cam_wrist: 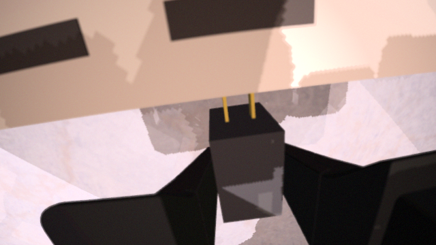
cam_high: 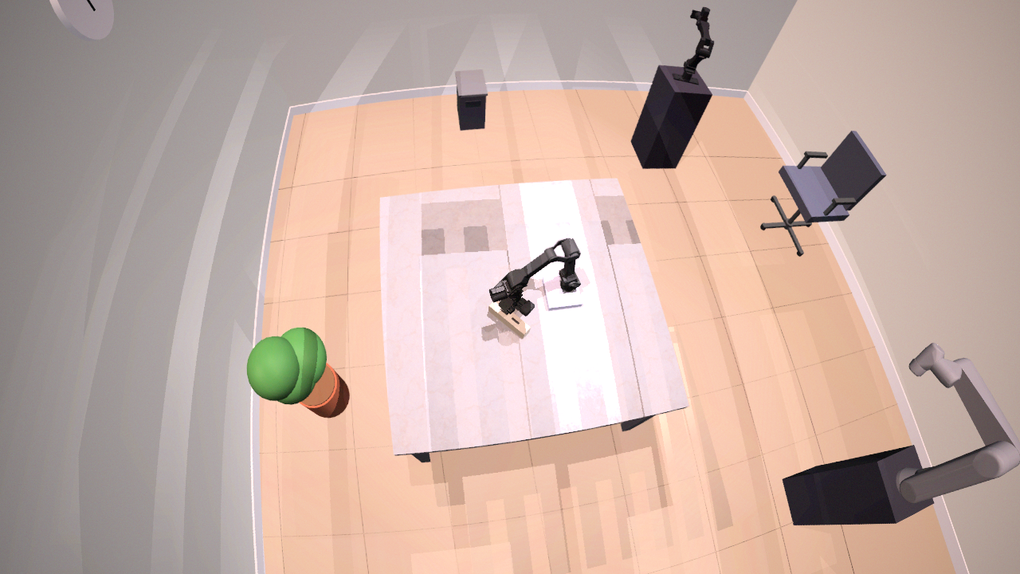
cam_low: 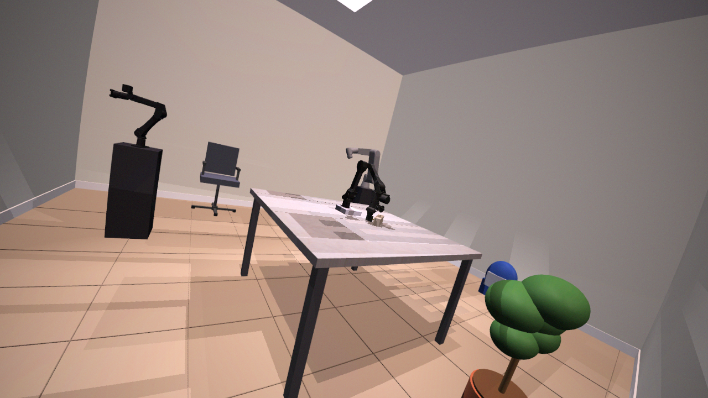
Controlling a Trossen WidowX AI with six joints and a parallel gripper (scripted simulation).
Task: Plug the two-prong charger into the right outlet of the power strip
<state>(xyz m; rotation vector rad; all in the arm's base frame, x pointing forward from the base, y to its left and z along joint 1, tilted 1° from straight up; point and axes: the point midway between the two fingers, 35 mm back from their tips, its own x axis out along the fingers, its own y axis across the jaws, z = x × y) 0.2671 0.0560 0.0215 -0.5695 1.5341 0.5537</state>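
My gripper (cam_wrist: 240, 150) (cam_high: 515, 305) (cam_low: 370, 215) is shut on the dark box-shaped charger (cam_wrist: 246, 160), held between the two black fingers. Its two yellow prongs (cam_wrist: 238, 108) point forward at the near edge of the beige power strip (cam_wrist: 102, 88) (cam_high: 511, 320) (cam_low: 378, 220). In the wrist view two dark slots (cam_wrist: 223, 17) show on the strip's top face, one straight ahead and one (cam_wrist: 41, 44) to the left. In the top and exterior views the gripper hangs just over the strip on the white table (cam_high: 456, 399) (cam_low: 376, 247).
A white base plate (cam_high: 564, 300) (cam_low: 346, 210) bears the arm beside the strip. Around the table stand a potted plant (cam_high: 288, 367) (cam_low: 534, 309), an office chair (cam_high: 827, 189) (cam_low: 220, 170), two pedestals with other arms (cam_high: 670, 114) (cam_high: 856, 485), and a small cabinet (cam_high: 470, 100).
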